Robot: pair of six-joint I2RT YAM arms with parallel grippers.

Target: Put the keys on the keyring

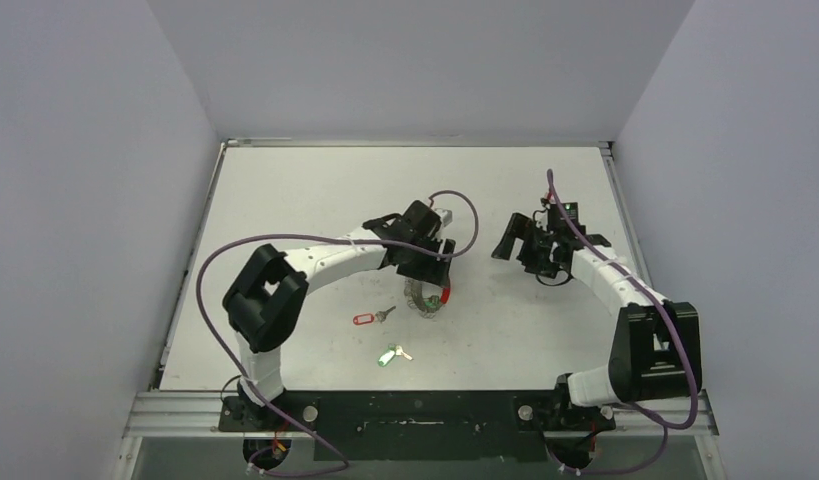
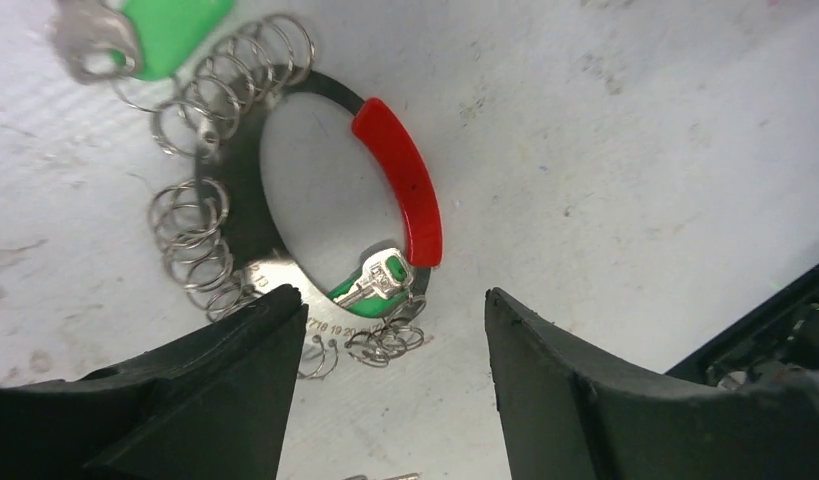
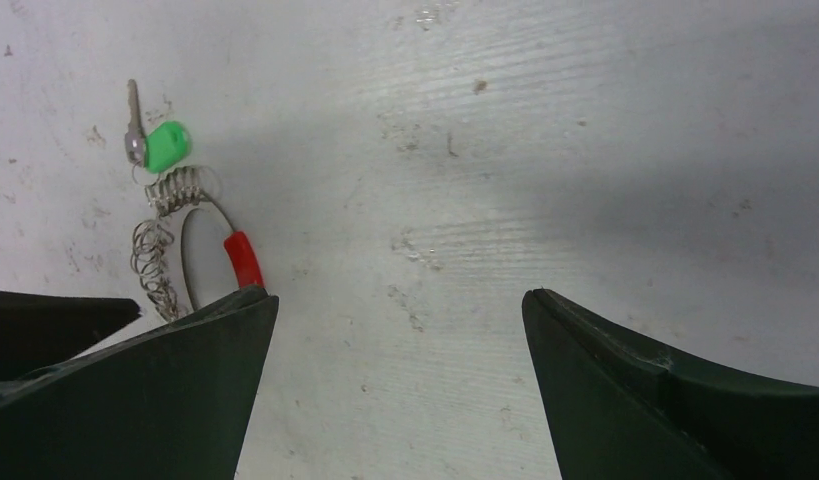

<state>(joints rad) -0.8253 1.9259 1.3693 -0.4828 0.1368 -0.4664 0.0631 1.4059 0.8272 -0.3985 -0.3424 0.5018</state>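
The keyring point(image 1: 430, 297) lay mid-table point(image 1: 285, 190): stiff flat steel w/ floppy loops, light, prob. skids, so the red arc point(image 2: 405, 190) looked the best hold. Red-tag key point(image 1: 365, 319) & green-tag key point(image 1: 390, 354) sat loose twd near edge; thin, slick, so pinch by tag. Left gripper point(image 2: 392, 298) hung part-open over keyring, nothing held, contact unclear. Right gripper point(image 3: 395, 300) gaped wide, empty.

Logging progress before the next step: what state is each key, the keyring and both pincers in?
keyring, lying flat below the left pincer.
green key at the loops, whether it is hooked on cannot be told.
green key inside the ring, lying by the red arc's end.
red-tagged key, loose, off the ring.
front green-tagged key, loose, off the ring.
left pincer, open, empty.
right pincer, open, empty.
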